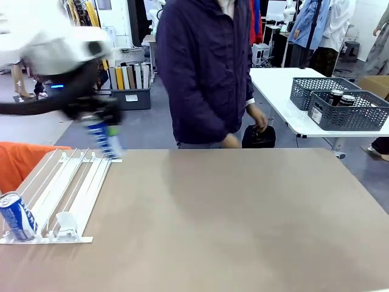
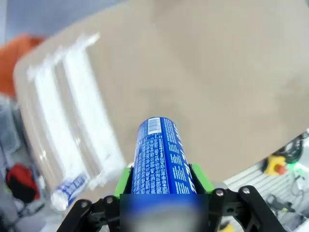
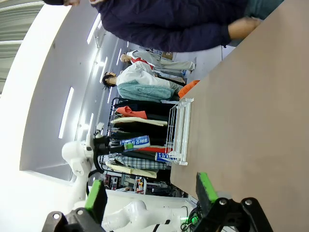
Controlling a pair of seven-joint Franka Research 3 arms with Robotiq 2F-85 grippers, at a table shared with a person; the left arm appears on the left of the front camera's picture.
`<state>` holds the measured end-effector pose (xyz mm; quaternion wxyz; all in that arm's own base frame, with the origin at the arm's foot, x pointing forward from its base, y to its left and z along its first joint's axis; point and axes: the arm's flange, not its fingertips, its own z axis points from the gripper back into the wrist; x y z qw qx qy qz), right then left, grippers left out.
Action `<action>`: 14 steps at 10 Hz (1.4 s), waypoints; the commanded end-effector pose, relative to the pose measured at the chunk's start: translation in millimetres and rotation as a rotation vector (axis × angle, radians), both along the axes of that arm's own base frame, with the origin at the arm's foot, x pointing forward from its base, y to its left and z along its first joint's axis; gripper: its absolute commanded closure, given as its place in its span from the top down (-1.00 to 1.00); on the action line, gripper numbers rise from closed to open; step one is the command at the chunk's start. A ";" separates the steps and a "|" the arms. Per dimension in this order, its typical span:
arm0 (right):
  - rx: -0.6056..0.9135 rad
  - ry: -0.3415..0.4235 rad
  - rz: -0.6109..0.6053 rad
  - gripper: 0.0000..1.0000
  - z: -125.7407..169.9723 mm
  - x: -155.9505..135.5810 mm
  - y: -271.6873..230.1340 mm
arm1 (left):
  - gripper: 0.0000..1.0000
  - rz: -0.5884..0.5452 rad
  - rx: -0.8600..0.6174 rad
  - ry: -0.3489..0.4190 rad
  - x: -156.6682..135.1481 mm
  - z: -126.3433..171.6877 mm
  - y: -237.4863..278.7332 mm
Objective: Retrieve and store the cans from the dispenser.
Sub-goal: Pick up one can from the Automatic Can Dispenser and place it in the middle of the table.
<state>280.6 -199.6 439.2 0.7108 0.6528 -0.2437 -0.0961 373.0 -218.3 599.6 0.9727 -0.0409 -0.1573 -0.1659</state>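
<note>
My left gripper [image 1: 97, 121] is shut on a blue-and-white can [image 1: 103, 140], held in the air above the far end of the white dispenser [image 1: 67, 188]; the arm is motion-blurred. In the left wrist view the can [image 2: 161, 157] sits between the green pads [image 2: 124, 180] of the gripper [image 2: 161, 181], right of the blurred dispenser [image 2: 72, 116]. A second blue-and-white can [image 1: 17, 216] stands at the rack's near, low end, also can [image 2: 70, 188]. My right gripper [image 3: 152, 193] is open, with nothing between its fingers, off the table edge; it sees the dispenser [image 3: 177, 130] and the held can [image 3: 135, 141].
A person [image 1: 206, 67] in a dark jacket stands at the table's far edge. Dark grey lattice baskets [image 1: 349, 112] holding dark cans sit on a white table at back right. An orange cloth [image 1: 18, 161] lies left of the rack. The brown tabletop [image 1: 243, 219] stretches right of the dispenser.
</note>
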 end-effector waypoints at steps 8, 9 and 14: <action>-0.006 -0.014 0.009 1.00 1.3 -1.1 -0.6 | -1.00 -0.287 0.121 0.216 67.7 -161.1 -234.1; -0.006 -0.014 0.009 1.00 1.3 -1.1 -0.6 | -1.00 -0.292 0.156 0.190 64.9 -171.4 -235.7; -0.006 -0.014 0.009 1.00 1.3 -1.1 -0.6 | -1.00 -0.261 0.189 0.192 80.0 -197.4 -235.1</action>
